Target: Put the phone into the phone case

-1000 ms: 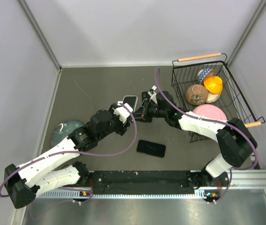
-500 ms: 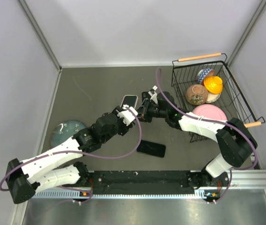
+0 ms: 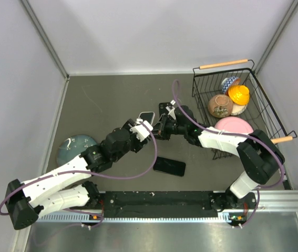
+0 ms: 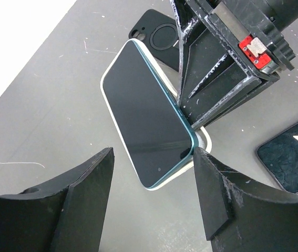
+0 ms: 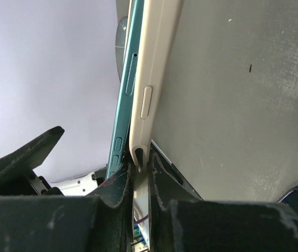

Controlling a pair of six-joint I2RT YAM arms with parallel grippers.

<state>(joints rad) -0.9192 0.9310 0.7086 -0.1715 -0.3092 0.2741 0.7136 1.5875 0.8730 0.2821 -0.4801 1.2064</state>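
Starting at the near edge of the tabletop [image 3: 101, 100]: a dark handset [image 3: 169, 166] lies flat, screen up, just in from the arm bases, a little right of centre. Nothing touches it.

Left side, close to the left edge: a blue-grey dish [image 3: 74, 147], right beside the left arm.

Mid-table, both arms meet.
- Left gripper [image 4: 153, 155]: released, fingers spread wide on either side of the phone's near end. The finger on the left of its wrist view stands apart from the device. The finger on the right sits right at the corner, possibly brushing it; contact is hard to judge from this angle.
- Right gripper [image 5: 140, 167]: clenched on the thin lip of the phone case [image 5: 156, 68], pinching one long side between its pads.

Phone [image 4: 146, 123]: teal-edged, dark screen up, lying over the cream case around the centre of the tabletop. Not seated flush. On the side held by the right gripper the teal edge rides above the case wall, with a gap between them that widens toward the pinch. On the opposite long side the cream rim shows beside the screen.

Just beyond the phone, partly behind the right gripper: a black cover [image 4: 158, 35] with a ring on its back, flat on the surface.

Far right corner: a wire basket [image 3: 224, 64] with wooden handles, holding a pink plate [image 3: 234, 126], a brown bowl [image 3: 220, 105] and an orange object [image 3: 238, 94].
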